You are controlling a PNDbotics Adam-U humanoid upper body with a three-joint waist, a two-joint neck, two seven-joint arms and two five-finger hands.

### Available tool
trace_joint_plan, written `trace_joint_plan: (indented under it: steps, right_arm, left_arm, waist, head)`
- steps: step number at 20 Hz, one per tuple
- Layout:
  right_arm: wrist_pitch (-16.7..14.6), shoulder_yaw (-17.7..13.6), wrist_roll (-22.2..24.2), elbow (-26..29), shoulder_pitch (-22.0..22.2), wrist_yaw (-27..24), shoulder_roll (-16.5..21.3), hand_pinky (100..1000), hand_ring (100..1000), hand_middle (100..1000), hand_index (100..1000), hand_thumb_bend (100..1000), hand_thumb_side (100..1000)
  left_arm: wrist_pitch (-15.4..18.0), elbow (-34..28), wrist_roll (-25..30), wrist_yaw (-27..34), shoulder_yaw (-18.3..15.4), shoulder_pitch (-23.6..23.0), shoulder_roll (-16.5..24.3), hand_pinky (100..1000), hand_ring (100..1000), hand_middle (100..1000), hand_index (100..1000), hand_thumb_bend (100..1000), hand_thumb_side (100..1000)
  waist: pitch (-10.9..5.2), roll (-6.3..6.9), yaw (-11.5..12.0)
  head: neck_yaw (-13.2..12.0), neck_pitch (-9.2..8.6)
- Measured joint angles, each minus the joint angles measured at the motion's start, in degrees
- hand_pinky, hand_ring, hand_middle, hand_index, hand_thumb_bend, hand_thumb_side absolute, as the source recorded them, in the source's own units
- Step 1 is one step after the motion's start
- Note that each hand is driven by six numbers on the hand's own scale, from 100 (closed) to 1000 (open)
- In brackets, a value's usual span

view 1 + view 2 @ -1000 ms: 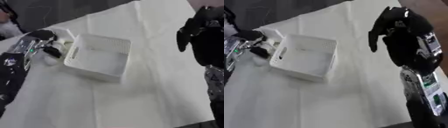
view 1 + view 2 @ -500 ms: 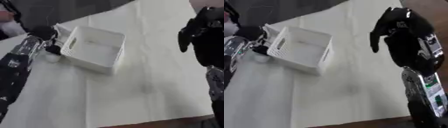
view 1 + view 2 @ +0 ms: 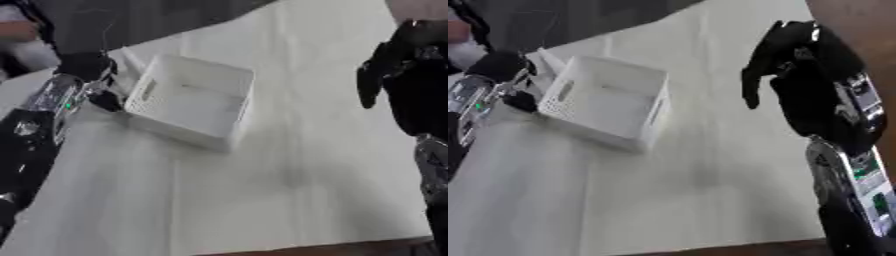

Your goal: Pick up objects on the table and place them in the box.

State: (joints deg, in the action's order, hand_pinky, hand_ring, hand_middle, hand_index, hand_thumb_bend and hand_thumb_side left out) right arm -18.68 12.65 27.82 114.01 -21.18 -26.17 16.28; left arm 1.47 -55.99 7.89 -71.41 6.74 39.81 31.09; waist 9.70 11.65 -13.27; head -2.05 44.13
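1. While the left hand [image 3: 87, 67] sits at the outer left wall of the white perforated plastic box [image 3: 188, 107], the box rests on the white cloth-covered table [image 3: 289, 165], tilted askew in view, with nothing that can be made out inside it.
2. Left hand, finger state: cannot tell — the hand reads as a dark mass against the box's left rim, and a small dark shape [image 3: 107, 101] just below it, beside the wall, may be a fingertip or an object. Whether the hand touches the box is also unclear.
3. Right hand [image 3: 794, 60]: raised well above the cloth at the right, apart from the box, fingers hanging down in a relaxed curl, holding nothing visible.
4. Task objects: none can be identified on the bare cloth; anything still to be picked would be in the hidden patch around the left hand.
5. Judged risks:
   - the left hand, so close to the wall, could nudge or tip the light box — its position would then shift for any later drop;
   - if something is held there, letting go outside the rim would land it on the cloth beside the box;
   - the right hand, descending, could snag the cloth.
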Motion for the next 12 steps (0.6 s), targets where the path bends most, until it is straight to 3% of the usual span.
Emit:
trace_joint_plan:
  steps: [8, 12]
  right_arm:
    - [-0.10, 0.00, 0.10, 0.00, 0.03, 0.04, 0.34, 244, 411, 509, 722, 100, 817]
    - [-0.10, -0.02, 0.12, 0.00, 0.12, 0.19, 0.49, 244, 411, 510, 723, 100, 816]
  left_arm:
    - [-0.90, 0.01, 1.35, 1.79, -0.87, 0.46, 2.89, 100, 100, 121, 206, 119, 100]
    - [-0.92, -0.69, 2.66, 7.88, -1.73, 0.50, 5.33, 100, 100, 112, 214, 100, 100]
  waist:
    - [0.03, 0.10, 0.00]
    - [0.03, 0.23, 0.48]
  head:
    - [0.08, 0.00]
    - [0.53, 0.00]
